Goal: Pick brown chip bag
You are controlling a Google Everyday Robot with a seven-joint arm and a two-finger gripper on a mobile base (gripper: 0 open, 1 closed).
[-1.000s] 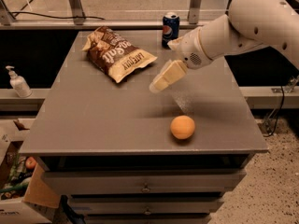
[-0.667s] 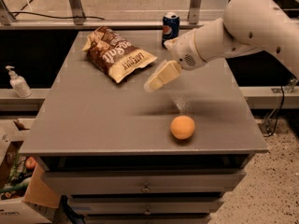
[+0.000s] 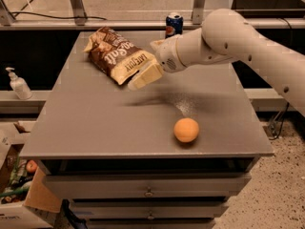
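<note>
Grey table (image 3: 95, 123): brown chip bag (image 3: 114, 54) beside pincer (image 3: 142, 80).

Showing crinkly glossy brown chip bag (image 3: 116, 55), matt smooth desk (image 3: 95, 123), smooth plastic hand (image 3: 140, 79) hovering at bag's cream end.

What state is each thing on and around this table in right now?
brown chip bag: lying flat on the table
gripper: above the table, at the bag's near end
soda can: upright, far edge
orange: resting near the front edge
pump bottle: upright, left of the table
</note>
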